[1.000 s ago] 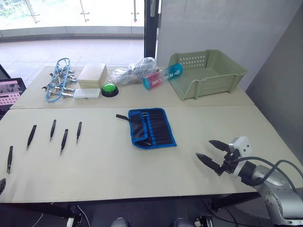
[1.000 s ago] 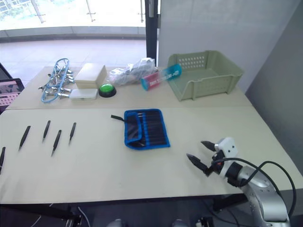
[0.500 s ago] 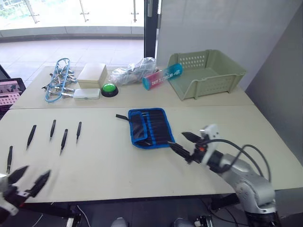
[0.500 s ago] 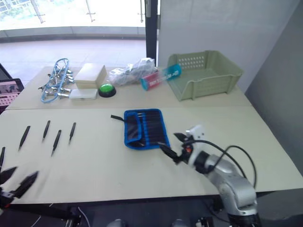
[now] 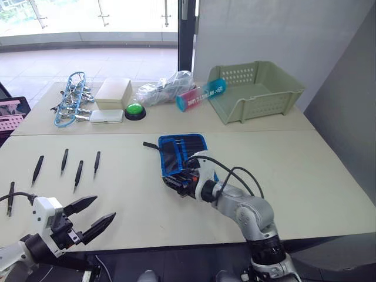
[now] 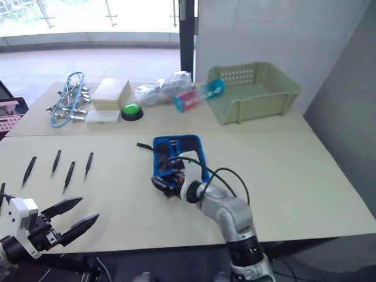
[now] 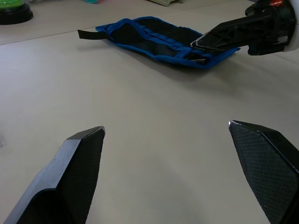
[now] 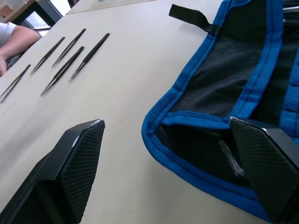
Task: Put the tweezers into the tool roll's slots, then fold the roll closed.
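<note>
Black fabric tool roll (image 5: 182, 155) lies unrolled mid-table, right gripper (image 5: 179, 181) parted at its near blue edge, one finger over the fabric. Left gripper (image 5: 91, 215) gapes over bare tabletop, near five tweezers (image 5: 79, 174) lying loose. Beyond: green basket (image 5: 258, 91), green button (image 5: 136, 110), clip bundle (image 5: 70, 98), white box (image 5: 114, 92).

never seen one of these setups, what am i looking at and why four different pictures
It is a two-armed humanoid robot working at a table. Two pictures come from cameras in its head, looking down. The other two come from cameras on its wrists, looking along the black fingers. On the table lie the tool roll, open, and five tweezers in a loose row. The right gripper is open at the roll's near edge, one finger over the fabric. The left gripper is open above bare table. Neither holds anything.
</note>
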`<state>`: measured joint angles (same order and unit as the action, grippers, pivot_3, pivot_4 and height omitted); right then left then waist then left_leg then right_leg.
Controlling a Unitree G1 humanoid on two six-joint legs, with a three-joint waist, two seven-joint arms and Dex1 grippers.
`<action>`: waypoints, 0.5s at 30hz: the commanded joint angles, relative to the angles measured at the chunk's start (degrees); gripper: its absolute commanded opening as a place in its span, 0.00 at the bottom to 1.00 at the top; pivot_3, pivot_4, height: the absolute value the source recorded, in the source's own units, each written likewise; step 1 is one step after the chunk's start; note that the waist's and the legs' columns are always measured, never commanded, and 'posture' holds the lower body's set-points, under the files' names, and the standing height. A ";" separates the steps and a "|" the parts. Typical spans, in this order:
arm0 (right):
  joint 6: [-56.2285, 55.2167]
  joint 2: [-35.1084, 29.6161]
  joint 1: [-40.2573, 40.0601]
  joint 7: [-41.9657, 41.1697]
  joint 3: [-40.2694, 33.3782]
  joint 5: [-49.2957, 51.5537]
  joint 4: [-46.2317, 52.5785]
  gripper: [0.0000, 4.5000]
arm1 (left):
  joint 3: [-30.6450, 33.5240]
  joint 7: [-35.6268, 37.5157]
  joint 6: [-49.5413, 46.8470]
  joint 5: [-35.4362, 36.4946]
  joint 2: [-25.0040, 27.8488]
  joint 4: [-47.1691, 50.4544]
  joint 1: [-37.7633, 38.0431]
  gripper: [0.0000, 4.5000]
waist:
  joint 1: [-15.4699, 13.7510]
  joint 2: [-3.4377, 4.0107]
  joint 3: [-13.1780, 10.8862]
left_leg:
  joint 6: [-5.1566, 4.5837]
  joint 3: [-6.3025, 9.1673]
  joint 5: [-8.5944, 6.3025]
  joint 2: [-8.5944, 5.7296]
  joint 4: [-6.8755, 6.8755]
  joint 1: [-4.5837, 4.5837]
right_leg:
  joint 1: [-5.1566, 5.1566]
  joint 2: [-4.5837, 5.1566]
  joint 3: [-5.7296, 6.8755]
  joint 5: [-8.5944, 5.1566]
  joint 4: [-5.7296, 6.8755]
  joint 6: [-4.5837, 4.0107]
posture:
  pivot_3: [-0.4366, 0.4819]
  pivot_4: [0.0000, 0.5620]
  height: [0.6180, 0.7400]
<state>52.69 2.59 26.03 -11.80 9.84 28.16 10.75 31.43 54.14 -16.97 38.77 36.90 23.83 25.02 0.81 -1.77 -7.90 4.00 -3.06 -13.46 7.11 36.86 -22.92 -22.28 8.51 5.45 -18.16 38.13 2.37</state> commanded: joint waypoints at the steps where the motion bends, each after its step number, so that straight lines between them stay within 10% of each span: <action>1: -0.50 2.33 1.82 0.65 -1.68 0.51 -1.17 1.00 | -0.18 0.22 -0.70 0.97 0.97 2.41 -0.32 1.00 | -0.03 0.00 0.00 | 0.00 0.00 0.00 0.00 0.00 -0.02 | 0.01 0.00 0.00 0.00 0.01 0.00 | 0.48 0.27 0.81; 15: 0.15 0.47 1.41 1.09 -4.14 -0.37 0.76 1.00 | 0.01 -0.54 -2.04 1.17 0.95 4.03 -0.65 1.00 | 0.00 0.04 -0.02 | -0.01 0.01 0.00 0.00 -0.01 -0.09 | -0.02 0.00 0.01 0.00 0.03 0.00 | 0.48 0.27 0.81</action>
<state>52.89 3.11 27.84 -10.70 5.97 27.93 8.85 30.58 53.75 -19.16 38.77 37.78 26.09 24.47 0.80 -1.73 -7.92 3.99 -3.06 -13.47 7.11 36.85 -23.00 -22.30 8.51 5.47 -18.16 38.16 2.38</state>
